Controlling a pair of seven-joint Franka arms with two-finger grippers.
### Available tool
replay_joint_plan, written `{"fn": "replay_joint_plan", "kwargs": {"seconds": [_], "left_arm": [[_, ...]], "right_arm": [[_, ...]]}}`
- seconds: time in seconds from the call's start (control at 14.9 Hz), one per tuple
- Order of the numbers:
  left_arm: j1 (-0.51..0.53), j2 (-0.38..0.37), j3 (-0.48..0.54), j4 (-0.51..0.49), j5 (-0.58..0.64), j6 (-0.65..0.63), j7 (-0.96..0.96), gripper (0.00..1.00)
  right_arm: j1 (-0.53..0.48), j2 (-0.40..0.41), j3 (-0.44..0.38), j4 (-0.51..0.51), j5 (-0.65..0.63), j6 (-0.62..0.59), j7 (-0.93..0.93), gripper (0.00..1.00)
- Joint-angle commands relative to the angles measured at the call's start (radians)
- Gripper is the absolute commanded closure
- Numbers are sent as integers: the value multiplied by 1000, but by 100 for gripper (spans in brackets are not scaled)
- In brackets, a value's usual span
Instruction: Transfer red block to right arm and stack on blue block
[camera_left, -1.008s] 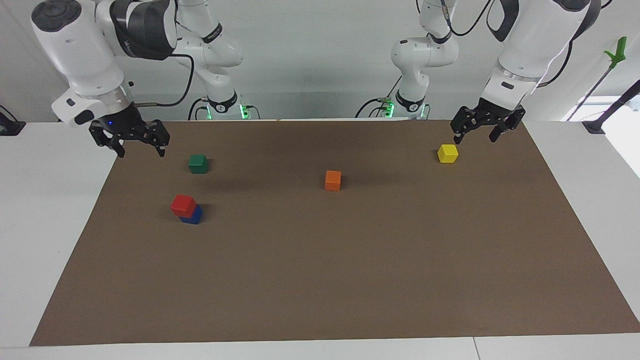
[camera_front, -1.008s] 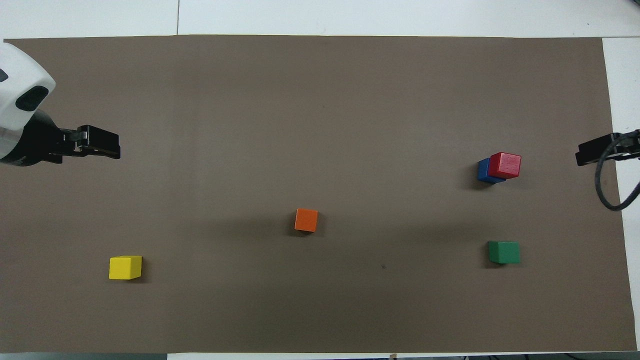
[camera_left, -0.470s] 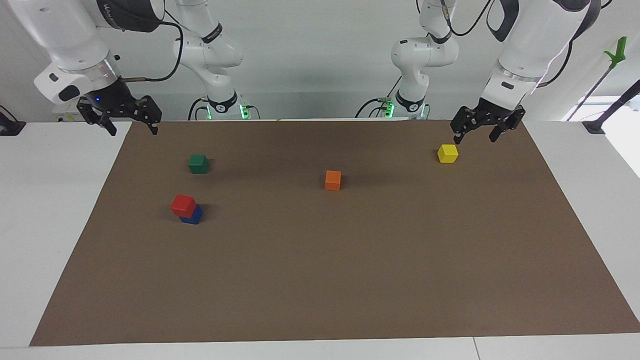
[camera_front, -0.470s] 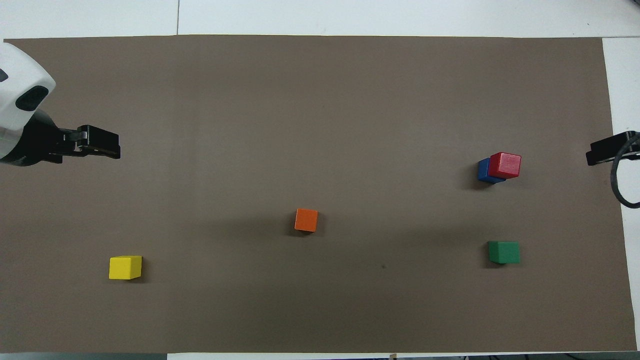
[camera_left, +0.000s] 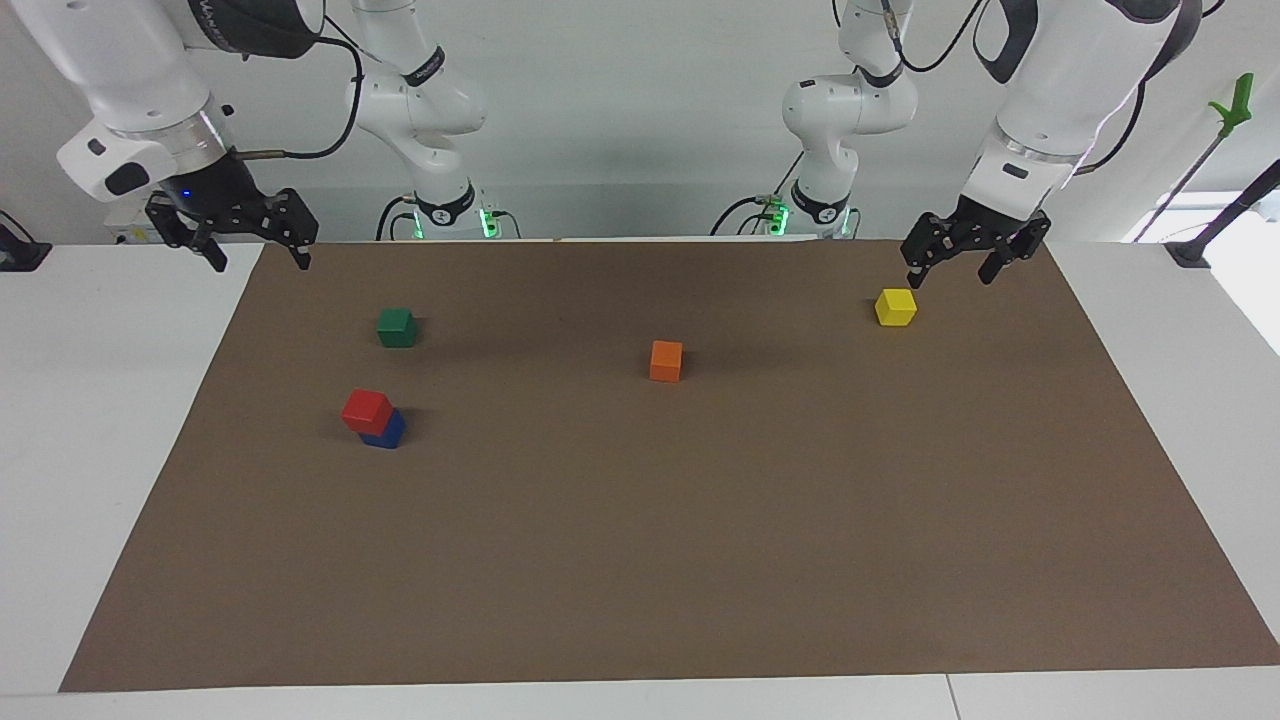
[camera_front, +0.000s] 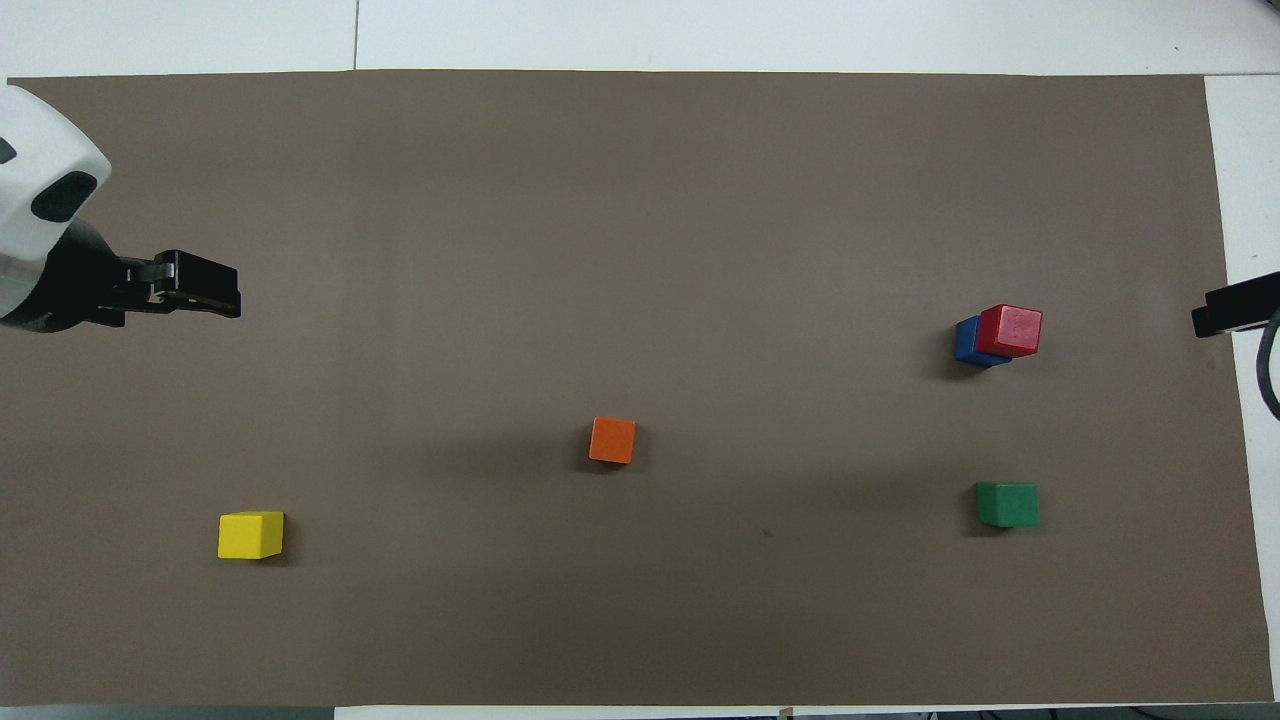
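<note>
From across the surface (camera_left: 640, 700), the red block (camera_left: 366, 409) sits on top of the blue block (camera_left: 386, 430), a little askew, so one edge of the blue one shows beneath it. The pair lies toward the right arm's end of the brown mat (camera_left: 700, 550), at about nine o'clock from the mat's middle. The green block (camera_left: 396, 327) is nearer to the robots than the stack, at roughly twelve o'clock from it. The orange block (camera_left: 666, 360) stands near the mat's centre, and the yellow block (camera_left: 895, 306) lies toward the left arm's end. The right end effector (camera_left: 255, 250) hangs in the air over the mat's corner at about ten o'clock, fingers spread wide and holding nothing. The left end effector (camera_left: 951, 266) hangs over the mat just by the yellow block, at about two o'clock, also wide and empty.

From overhead, the red block (camera_front: 1011, 330) covers most of the blue block (camera_front: 967, 341), at three o'clock from the mat's middle. The green block (camera_front: 1008, 504) lies at six o'clock from the stack, the orange block (camera_front: 612, 440) near the centre, the yellow block (camera_front: 251, 535) at eight o'clock. The left end effector (camera_front: 200, 297) shows at nine o'clock; only the tip of the right end effector (camera_front: 1235, 308) shows at the three o'clock edge.
</note>
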Motion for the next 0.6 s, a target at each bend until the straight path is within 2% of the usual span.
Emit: {"fn": "replay_joint_plan", "kwargs": {"seconds": [0.0, 0.54], "left_arm": [[-3, -23, 8, -20, -5, -1, 10, 0], [-3, -23, 8, -22, -5, -1, 10, 0]], "right_arm": [[27, -50, -38, -70, 20, 18, -26, 0], [11, -44, -35, -61, 20, -2, -26, 0]]}}
